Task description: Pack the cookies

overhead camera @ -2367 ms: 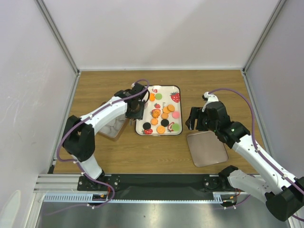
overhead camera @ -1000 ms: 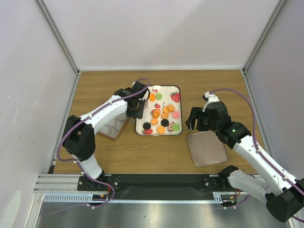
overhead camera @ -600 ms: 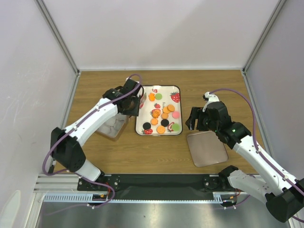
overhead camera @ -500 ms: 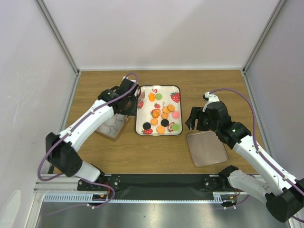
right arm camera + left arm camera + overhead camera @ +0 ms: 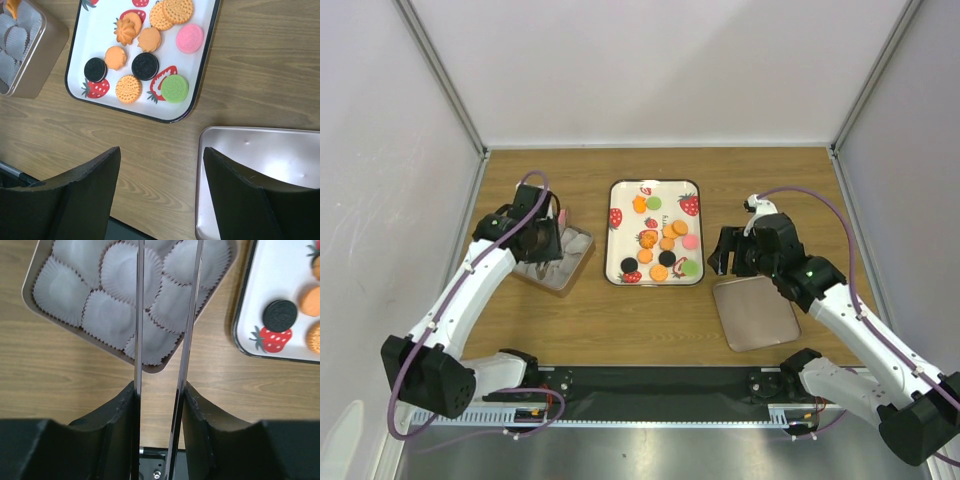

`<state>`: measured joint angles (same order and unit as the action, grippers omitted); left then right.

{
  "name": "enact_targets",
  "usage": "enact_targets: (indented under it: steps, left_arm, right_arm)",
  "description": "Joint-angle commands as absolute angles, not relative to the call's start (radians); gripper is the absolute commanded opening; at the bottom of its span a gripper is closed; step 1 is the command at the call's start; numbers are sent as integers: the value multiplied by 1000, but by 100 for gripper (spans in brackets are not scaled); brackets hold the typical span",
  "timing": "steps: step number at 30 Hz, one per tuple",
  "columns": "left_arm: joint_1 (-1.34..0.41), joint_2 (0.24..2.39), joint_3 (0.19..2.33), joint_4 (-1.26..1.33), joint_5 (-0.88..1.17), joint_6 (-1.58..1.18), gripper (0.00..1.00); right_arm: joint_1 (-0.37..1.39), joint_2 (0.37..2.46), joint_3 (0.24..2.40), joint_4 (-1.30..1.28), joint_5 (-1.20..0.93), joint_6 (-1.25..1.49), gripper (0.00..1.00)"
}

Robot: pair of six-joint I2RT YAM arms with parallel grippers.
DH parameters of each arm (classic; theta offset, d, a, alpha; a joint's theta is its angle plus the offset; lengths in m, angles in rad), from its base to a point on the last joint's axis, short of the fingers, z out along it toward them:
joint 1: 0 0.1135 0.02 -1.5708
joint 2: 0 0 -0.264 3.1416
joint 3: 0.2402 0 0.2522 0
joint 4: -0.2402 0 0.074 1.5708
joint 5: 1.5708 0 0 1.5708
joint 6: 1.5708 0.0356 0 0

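Several cookies (image 5: 665, 245) in orange, black, green and pink lie on the white strawberry tray (image 5: 656, 283). The right wrist view shows a black cookie (image 5: 145, 66) and a green cookie (image 5: 174, 88) near the tray's near edge (image 5: 135, 115). My left gripper (image 5: 542, 240) is shut on metal tongs (image 5: 138, 325), and the blades reach over a box (image 5: 30, 270) lined with white paper cups (image 5: 107, 315). The tong tips run out of the left wrist view. A small pinkish thing (image 5: 563, 214) shows at the tongs' far end. My right gripper (image 5: 161, 155) hangs open over bare wood.
A flat metal lid (image 5: 755, 312) lies right of the tray, just under the right gripper (image 5: 725, 250), and shows again as the lid (image 5: 260, 175) in the right wrist view. Grey walls with metal posts close in the wooden table on three sides.
The left arm has swung left with the tongs, from the tray's left edge to above the box of paper cups. The right arm has not moved.
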<state>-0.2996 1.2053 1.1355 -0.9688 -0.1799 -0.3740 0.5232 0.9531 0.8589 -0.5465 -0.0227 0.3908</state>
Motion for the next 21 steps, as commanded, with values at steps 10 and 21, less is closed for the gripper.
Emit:
enact_targets:
  steps: [10,21]
  left_arm:
    - [-210,1233,1071,-905,-95,-357,42]
    - [-199,1243,1039,-882,-94,-360,43]
  right_arm:
    - [518,951,847,-512,-58,383,73]
    - [518,948,841,-506,-63,384,73]
